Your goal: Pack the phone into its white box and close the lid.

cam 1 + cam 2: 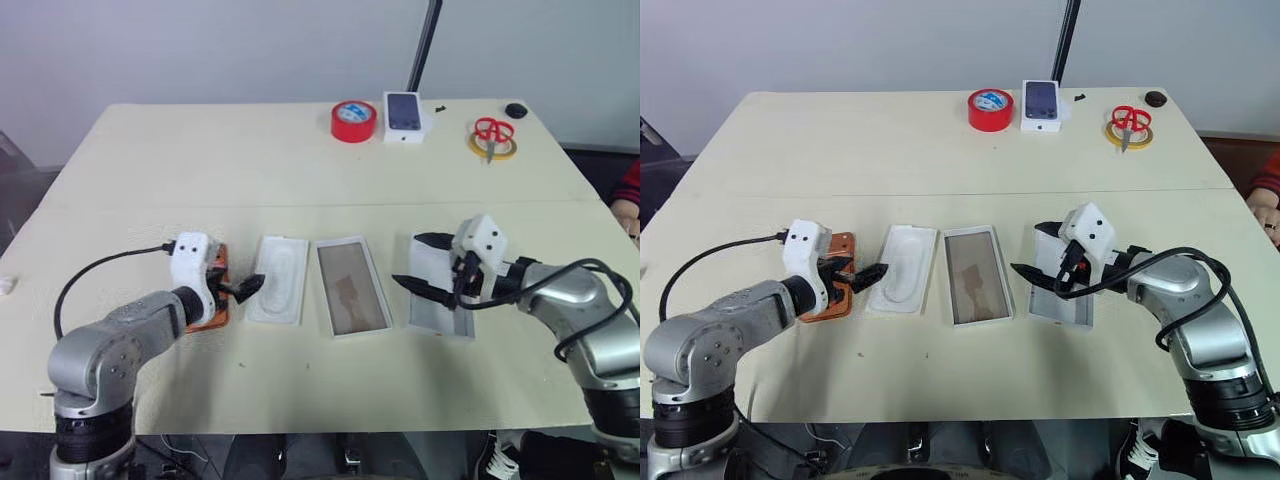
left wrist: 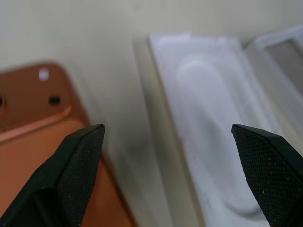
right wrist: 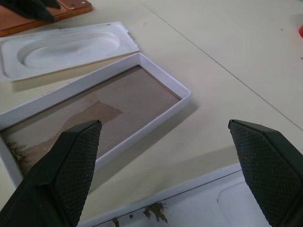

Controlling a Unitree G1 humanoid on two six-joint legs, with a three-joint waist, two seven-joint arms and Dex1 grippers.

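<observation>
Bright, even overhead light across the counter [image 1: 300, 160]; soft short shadows, no glare. Close wrist shot badly blurred, fingers [image 2: 71, 175] sharp at lower frame, backdrop out of focus.

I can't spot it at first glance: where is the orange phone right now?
The phone lies on the table at the robot's left, beside the white insert, partly under the left gripper.

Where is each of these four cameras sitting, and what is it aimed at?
Left eye, right eye: on the head, looking down over the table; both arms show.
Left wrist: between open jaws, at the phone and white insert.
Right wrist: between open jaws, at the white box and lid.
Shared: both wrist views show the insert and phone.
</observation>
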